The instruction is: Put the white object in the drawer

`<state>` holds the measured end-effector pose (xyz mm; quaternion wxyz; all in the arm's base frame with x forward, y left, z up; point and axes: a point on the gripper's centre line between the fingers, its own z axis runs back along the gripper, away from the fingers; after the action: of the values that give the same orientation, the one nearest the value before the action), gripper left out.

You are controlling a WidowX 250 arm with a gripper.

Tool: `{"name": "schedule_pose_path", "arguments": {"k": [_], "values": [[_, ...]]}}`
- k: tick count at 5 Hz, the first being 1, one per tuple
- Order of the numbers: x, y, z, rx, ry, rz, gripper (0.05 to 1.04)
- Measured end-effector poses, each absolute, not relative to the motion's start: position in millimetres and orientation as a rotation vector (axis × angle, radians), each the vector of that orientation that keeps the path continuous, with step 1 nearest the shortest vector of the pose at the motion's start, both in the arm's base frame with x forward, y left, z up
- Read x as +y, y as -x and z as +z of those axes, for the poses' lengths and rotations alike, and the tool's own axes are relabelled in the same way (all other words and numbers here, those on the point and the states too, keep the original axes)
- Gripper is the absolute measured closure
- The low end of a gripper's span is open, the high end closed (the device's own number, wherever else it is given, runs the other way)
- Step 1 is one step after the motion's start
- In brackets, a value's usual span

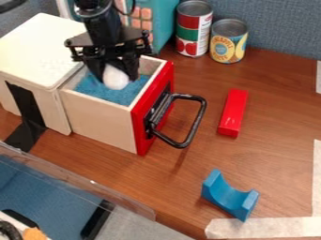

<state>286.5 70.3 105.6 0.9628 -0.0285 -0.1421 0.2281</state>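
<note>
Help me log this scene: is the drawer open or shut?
Open. The drawer stands out from the white-topped box, and its blue inside shows behind the red front.

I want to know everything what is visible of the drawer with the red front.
The drawer has pale, wood-like walls, a red front and a black looped handle sticking outward. It is upright and pulled open from the white-topped box, with its front toward the image's right. Inside is rough-looking blue material. The gripper hangs down at the opening, with the white object between its fingers; whether this object touches the blue material, I cannot tell.
</note>
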Motion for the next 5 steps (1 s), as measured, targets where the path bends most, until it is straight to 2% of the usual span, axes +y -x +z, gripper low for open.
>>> {"name": "schedule_pose_path", "arguments": {"k": [1,3,4,5], "values": [[76.3,-287.1,92.8,-0.256,0.055,0.471,0.45],[82.2,-297.2,94.9,-0.266,0.039,0.448,0.45],[84.4,-298.9,87.8,-0.247,0.028,0.441,0.381],[84.7,-301.7,88.6,-0.246,0.029,0.417,0.11]]}}
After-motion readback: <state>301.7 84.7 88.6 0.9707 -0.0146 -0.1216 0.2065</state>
